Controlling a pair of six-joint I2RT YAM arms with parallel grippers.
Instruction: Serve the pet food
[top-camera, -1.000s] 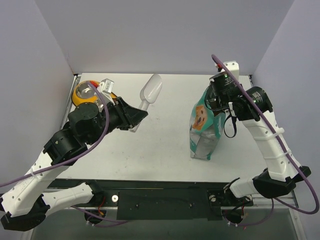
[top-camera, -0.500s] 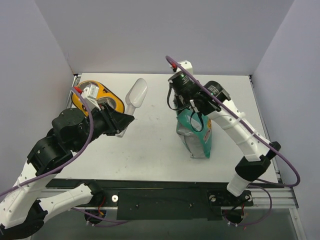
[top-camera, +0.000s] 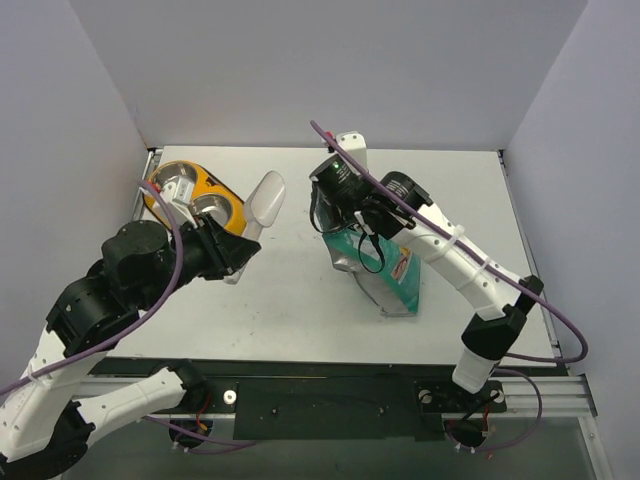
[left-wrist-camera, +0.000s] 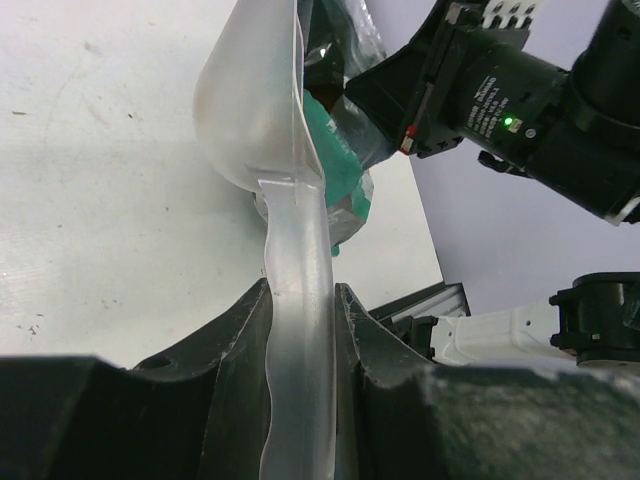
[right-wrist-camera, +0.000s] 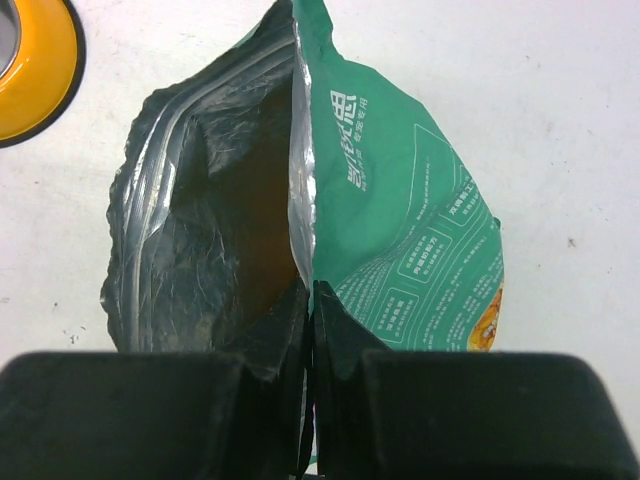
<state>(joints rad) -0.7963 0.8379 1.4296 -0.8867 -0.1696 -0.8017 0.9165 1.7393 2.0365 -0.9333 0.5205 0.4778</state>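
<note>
From above, the left gripper is clamped on the handle of the clear plastic scoop, whose bowl hangs just beside the yellow feeder. The right gripper pinches the top edge of the teal pouch, which leans left with its base on the table and its mouth turned toward the scoop.

The left wrist view shows both fingers tight against the scoop handle. The bowl looks empty, and the pouch lies just beyond it.

In the right wrist view the jaws are nearly closed on a fold of the pouch rim. The mouth gapes, and the pet food is a brown mass deep inside; single pellets cannot be made out.

The step in hand appears to be bringing scoop and pouch together. Next, the scoop must enter the mouth hollow side up while the rim is held open.

Half a second ago the pouch was further right and more upright, and the scoop sat slightly further right.
</note>
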